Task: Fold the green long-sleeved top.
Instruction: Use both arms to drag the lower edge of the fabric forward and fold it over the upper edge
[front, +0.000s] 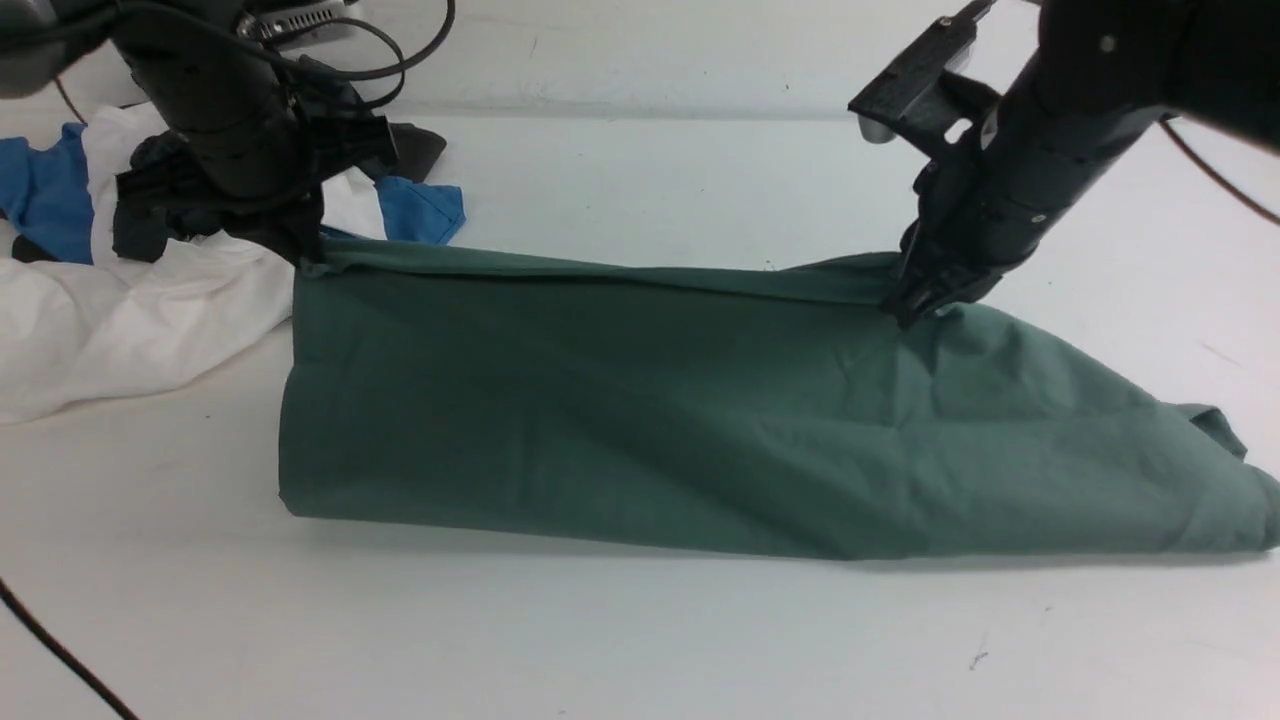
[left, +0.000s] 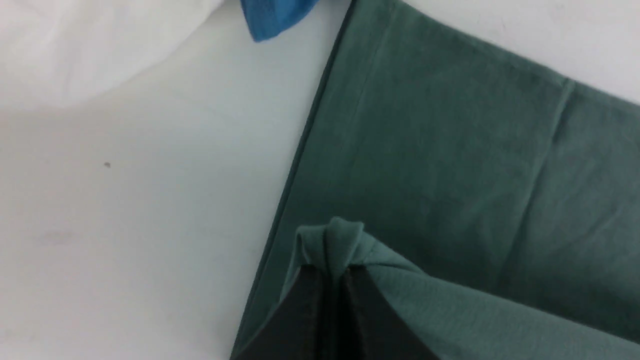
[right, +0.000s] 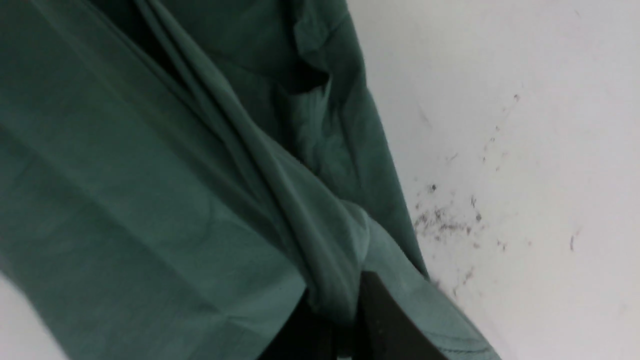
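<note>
The green long-sleeved top (front: 640, 410) hangs as a wide folded sheet, its upper edge held off the white table (front: 640, 640) and its lower edge resting on it. My left gripper (front: 305, 255) is shut on the top's upper left corner; the left wrist view shows a bunched tuft of green cloth (left: 335, 245) pinched between the black fingers (left: 305, 310). My right gripper (front: 915, 300) is shut on the upper edge near the right end, with a thick fold of cloth (right: 325, 280) squeezed in its jaws. The right end of the top (front: 1200, 470) sags in a loose heap on the table.
A pile of white (front: 120, 310), blue (front: 420, 210) and dark garments lies at the back left, right behind the left gripper. A black cable (front: 60, 650) crosses the near left corner. Dark specks (right: 450, 220) mark the table beside the top.
</note>
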